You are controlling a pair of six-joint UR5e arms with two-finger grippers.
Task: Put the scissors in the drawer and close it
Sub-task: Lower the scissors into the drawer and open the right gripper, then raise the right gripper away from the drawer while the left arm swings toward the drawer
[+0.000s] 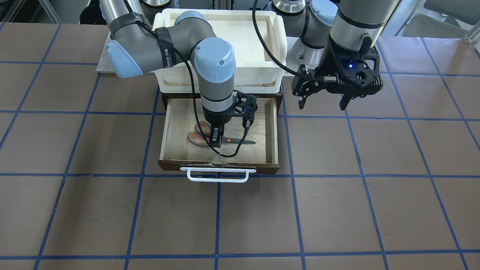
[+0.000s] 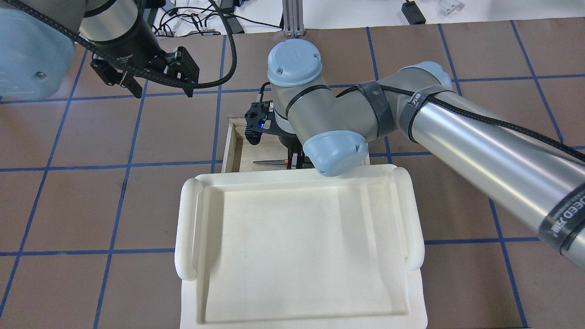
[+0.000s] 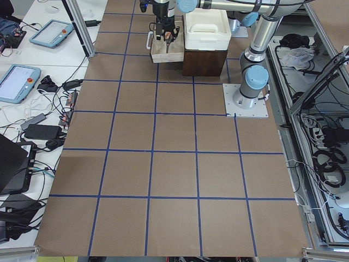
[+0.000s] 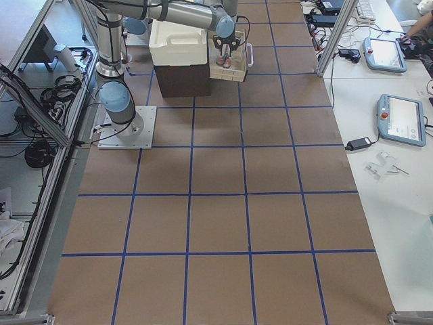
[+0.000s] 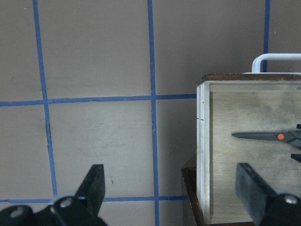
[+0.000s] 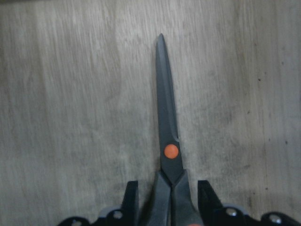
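Note:
The scissors point(image 1: 235, 141) lie flat on the floor of the pulled-out drawer point(image 1: 163, 131), handles toward the robot's right and blades toward its left. They also show in the right wrist view point(image 6: 167, 113) and the left wrist view point(image 5: 263, 136). My right gripper point(image 1: 216, 143) reaches down into the drawer. Its fingers point(image 6: 132, 197) straddle the shanks just behind the orange pivot with a narrow gap on each side, so it looks slightly open. My left gripper point(image 1: 322, 103) is open and empty, above the table beside the drawer point(image 5: 203, 141).
A white plastic tray point(image 2: 187, 228) sits on top of the dark cabinet that holds the drawer. The drawer's white bar handle point(image 1: 217, 176) sticks out toward the operators' side. My right arm's wrist point(image 2: 338, 151) hangs over the drawer.

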